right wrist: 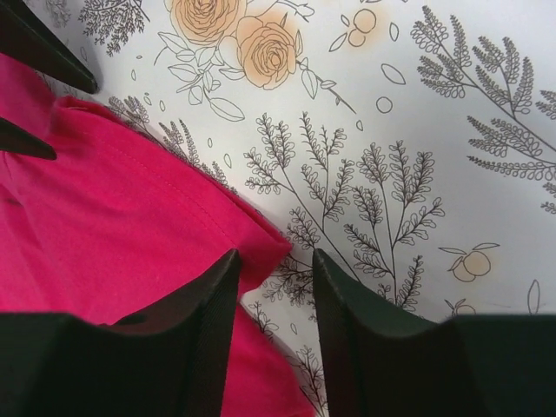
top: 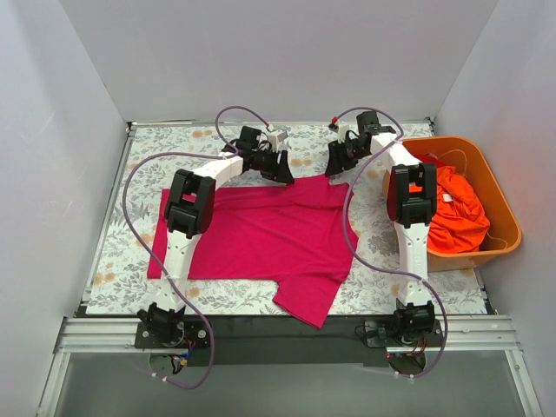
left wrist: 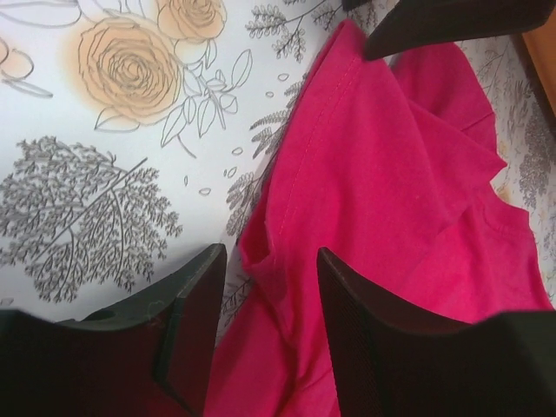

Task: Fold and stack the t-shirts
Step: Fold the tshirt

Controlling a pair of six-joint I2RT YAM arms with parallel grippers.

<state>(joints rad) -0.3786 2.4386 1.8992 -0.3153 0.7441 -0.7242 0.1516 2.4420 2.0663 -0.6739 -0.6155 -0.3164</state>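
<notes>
My left gripper is down at the far hem of the magenta-pink t-shirt, its fingers parted with a raised ridge of the cloth lying in the gap, not pinched. My right gripper is just as loosely parted over the shirt's far right corner, whose tip sits between the fingers. The shirt lies spread across the middle of the table, while the orange-red t-shirts are heaped in the orange tub at the right edge.
</notes>
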